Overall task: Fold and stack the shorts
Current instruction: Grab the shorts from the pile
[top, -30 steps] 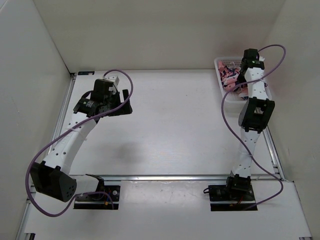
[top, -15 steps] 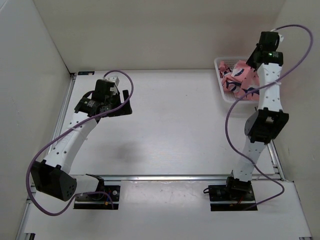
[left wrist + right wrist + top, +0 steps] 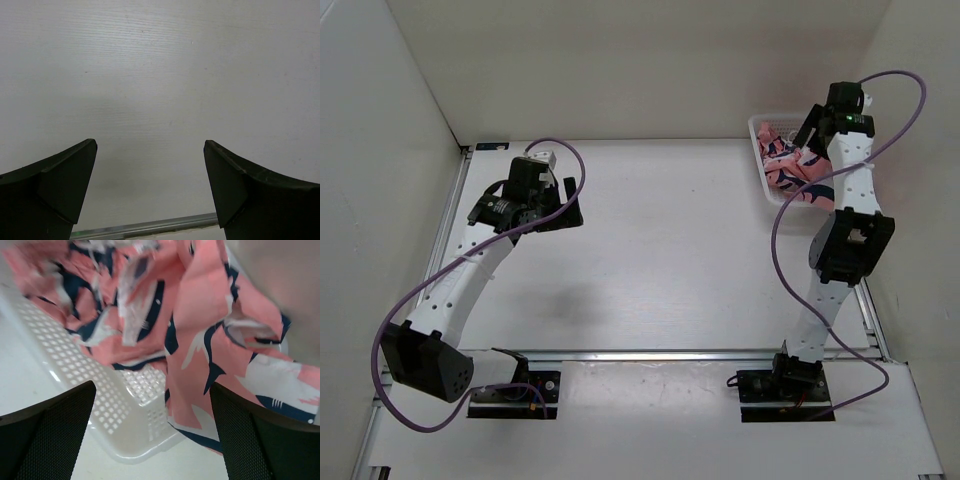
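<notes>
The shorts (image 3: 200, 315) lie crumpled in the basket (image 3: 100, 405) at the far right corner of the table (image 3: 670, 250), with one part hanging over the basket's rim on the side nearest the robot's bases. None of the fabric has reached the open table, so the job appears to be at its first step: getting a pair out of the basket before any folding or stacking can begin.

The right gripper (image 3: 152, 386) hangs just above the basket, tilted down at the heap. Its jaws stand wide apart and nothing is caught between them. The left gripper (image 3: 149, 143) is well apart from this, over bare table on the left side. Its jaws are also spread wide and hold nothing.

The next move probably falls to the right arm. It needs to lower onto a raised fold of the cloth, pinch one layer firmly, and lift high enough for the fabric to clear the rim without dragging the light basket along. The pair then needs carrying to the middle of the table, where the left arm can help spread it flat.
</notes>
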Controlling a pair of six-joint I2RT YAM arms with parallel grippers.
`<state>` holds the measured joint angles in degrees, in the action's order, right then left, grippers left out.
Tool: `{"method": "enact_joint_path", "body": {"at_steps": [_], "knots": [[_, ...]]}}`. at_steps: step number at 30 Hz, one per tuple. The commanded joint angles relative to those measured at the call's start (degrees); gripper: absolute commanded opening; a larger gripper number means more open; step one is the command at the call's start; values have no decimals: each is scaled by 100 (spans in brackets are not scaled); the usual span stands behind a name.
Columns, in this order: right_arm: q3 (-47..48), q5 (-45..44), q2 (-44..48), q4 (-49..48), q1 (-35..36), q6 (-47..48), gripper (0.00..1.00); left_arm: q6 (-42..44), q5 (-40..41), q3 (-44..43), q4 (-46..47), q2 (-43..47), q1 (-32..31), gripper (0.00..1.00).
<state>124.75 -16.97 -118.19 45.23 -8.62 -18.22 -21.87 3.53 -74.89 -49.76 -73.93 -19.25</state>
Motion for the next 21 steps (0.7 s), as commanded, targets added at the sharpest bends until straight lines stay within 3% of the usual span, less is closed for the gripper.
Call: {"method": "enact_joint_path", "body": {"at_steps": [1,5,7,8,10,11,12,15,20,21], "knots": [[-46,-480,-64,232,-25,12,99,16,25,-79,-60,72,-18,100],[119,-754,-659,232,-25,11,99,16,25,-78,-60,-59,-18,100],[364,-755,-897,284,-25,-50,88,16,78,-78,-60,-139,-18,100],[462,-755,-1090,284,-25,-50,65,16,78,-130,-60,-217,-18,100],[768,-676,-1223,433,-25,-190,33,16,78,-131,-60,-271,-18,100],[840,-615,-1224,434,-25,-243,9,16,78,-183,-60,-271,-18,100],[841,-553,-1137,434,-25,-244,2,16,78,-184,-60,-271,-18,100],[1130,-325,-637,434,27,-235,0,16,139,-184,-60,-271,-18,100],[1640,1825,760,-39,299,-165,0,-107,8,-254,-113,-508,-18,100],[1579,2342,1432,-415,509,-225,0,-264,-54,-315,-113,-621,-18,100]]}}
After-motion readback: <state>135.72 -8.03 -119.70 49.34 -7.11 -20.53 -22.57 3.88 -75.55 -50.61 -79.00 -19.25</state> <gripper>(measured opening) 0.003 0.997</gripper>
